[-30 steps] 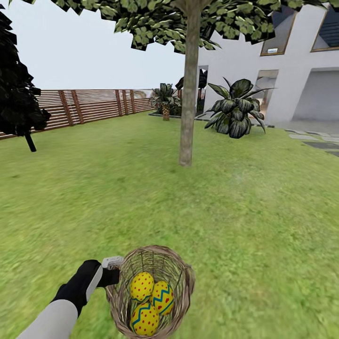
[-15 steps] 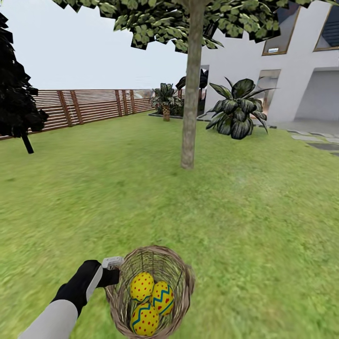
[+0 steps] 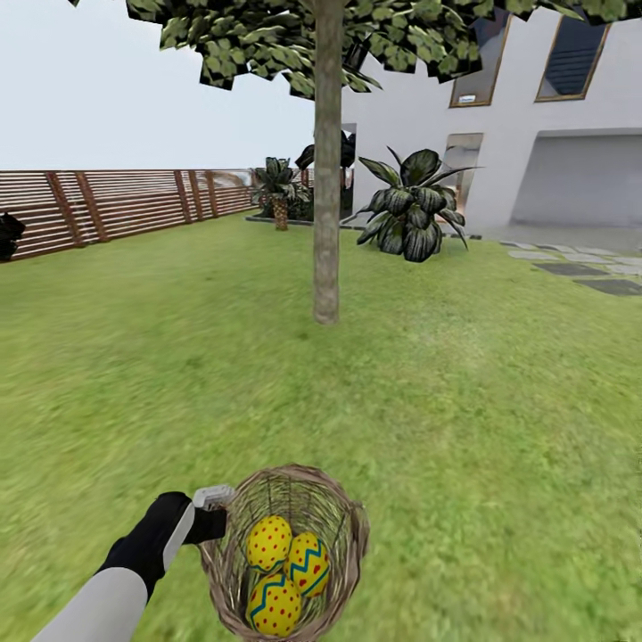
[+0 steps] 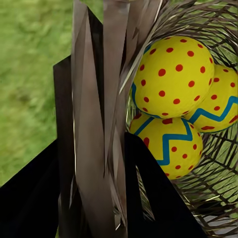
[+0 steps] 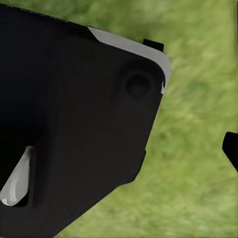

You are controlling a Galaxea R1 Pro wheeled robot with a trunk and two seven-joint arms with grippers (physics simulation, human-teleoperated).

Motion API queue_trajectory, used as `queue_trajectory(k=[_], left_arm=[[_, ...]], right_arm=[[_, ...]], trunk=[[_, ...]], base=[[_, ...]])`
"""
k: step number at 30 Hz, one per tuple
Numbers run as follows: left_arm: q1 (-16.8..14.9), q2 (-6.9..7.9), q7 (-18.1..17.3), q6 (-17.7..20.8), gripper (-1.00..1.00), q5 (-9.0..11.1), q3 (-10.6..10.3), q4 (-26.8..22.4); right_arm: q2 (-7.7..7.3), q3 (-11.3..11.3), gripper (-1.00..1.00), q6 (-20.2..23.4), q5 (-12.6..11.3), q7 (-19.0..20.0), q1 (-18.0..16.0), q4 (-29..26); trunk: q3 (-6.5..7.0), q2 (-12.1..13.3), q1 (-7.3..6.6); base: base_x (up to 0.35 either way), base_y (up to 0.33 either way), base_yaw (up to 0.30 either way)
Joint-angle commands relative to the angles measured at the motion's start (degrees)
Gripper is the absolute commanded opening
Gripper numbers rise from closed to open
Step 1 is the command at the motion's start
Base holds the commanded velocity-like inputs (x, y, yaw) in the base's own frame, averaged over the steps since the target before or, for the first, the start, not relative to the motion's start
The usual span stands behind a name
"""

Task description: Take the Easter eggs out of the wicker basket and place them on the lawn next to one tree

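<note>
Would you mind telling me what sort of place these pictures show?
Most likely a home's back garden: a broad green lawn, a slatted wooden fence along one side, a white house behind, and a tree standing in the grass.

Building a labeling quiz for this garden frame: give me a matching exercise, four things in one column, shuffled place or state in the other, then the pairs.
Things:
1. three yellow red-dotted Easter eggs
2. round brown open-weave wicker basket
3. tall grey-brown-trunked tree
4. brown slatted wooden fence

Place or state:
A. far left edge of the lawn
B. inside the basket
C. standing mid-lawn, ahead
D. rim clamped in the left gripper jaws

Pairs: 1-B, 2-D, 3-C, 4-A
</note>
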Motion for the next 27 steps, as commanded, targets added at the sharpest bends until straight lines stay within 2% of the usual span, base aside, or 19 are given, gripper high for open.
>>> queue_trajectory(k=[1, 7, 15, 20, 27], left_arm=[[0.0, -0.01, -0.2, 0.3, -1.00, 0.7, 0.2, -0.1], [0.0, -0.01, -0.2, 0.3, -1.00, 0.7, 0.2, -0.1], [-0.1, -0.01, -0.2, 0.3, -1.00, 0.7, 0.2, -0.1], [-0.1, -0.01, -0.2, 0.3, -1.00, 0.7, 0.2, -0.2], [0.0, -0.01, -0.2, 0.3, -1.00, 0.7, 0.2, -0.2]], right_arm=[[-0.05, -0.5, 1.00, -0.6, 0.5, 0.1, -0.1, 0.2], [0.00, -0.4, 1.00, -0.9, 1.1, 0.0, -0.1, 0.0], [-0.01, -0.4, 1.00, -1.0, 0.8, -0.2, -0.1, -0.1], [-0.52, -0.4, 1.00, -1.0, 1.0, -0.5, -0.1, -0.4], [-0.29, -0.4, 1.00, -1.0, 0.9, -0.5, -0.1, -0.4]], trunk=[[-0.08, -0.1, 0.05], [-0.08, -0.1, 0.05], [-0.08, -0.1, 0.05], [-0.08, -0.1, 0.05], [-0.08, -0.1, 0.05]], base=[[0.324, 0.077, -0.173], [0.324, 0.077, -0.017], [0.324, 0.077, 0.000], [0.324, 0.077, 0.000], [0.324, 0.077, 0.000]])
